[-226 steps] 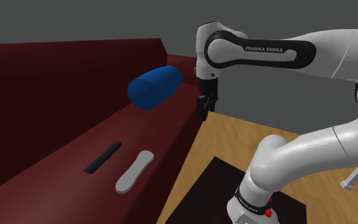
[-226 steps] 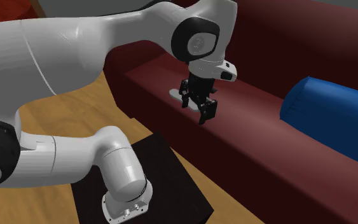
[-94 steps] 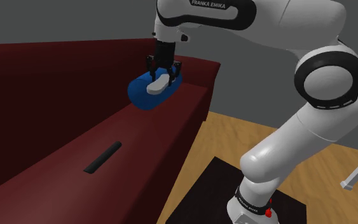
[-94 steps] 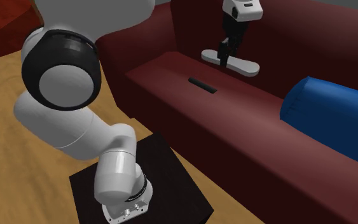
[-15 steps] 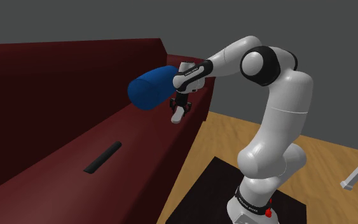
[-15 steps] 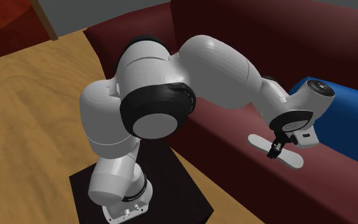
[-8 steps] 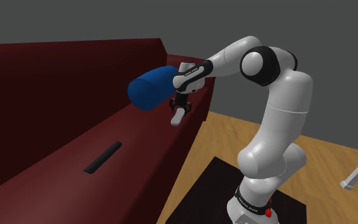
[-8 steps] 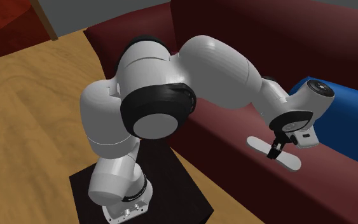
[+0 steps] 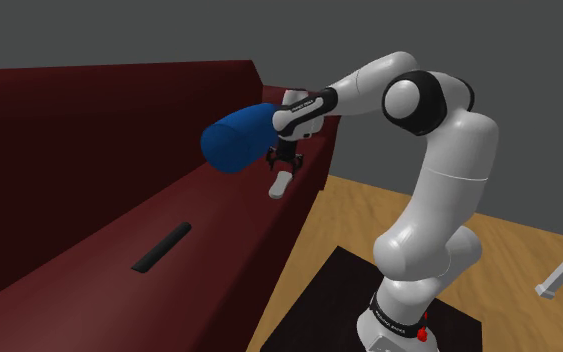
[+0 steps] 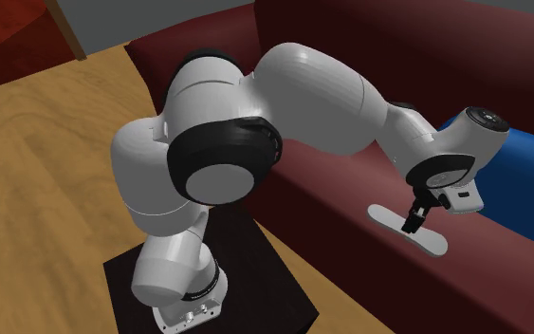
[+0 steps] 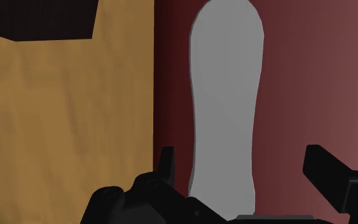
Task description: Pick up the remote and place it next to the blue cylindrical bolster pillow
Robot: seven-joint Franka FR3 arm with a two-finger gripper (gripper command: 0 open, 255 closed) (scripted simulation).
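**Remote released beside the pillow**

End effector (image 11: 241,159) has opened and lifted slightly. Its fingers are spread and clear of the remote (image 11: 225,95). The remote lies flat on the sofa (image 9: 89,150) seat, near the blue pillow's (image 9: 234,140) end and by the front edge. Placement looks done.

Remote: plain grey, flat, elongated, with rounded ends. Pillow: smooth cylinder. Sofa: matte dark red.

Remote (image 11: 225,108) smooth matt; floor (image 11: 63,127) wood-grained; sofa (image 11: 317,83) matt.

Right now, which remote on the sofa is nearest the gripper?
The pale grey flat remote, beneath the black gripper; the slim black remote lies far off.
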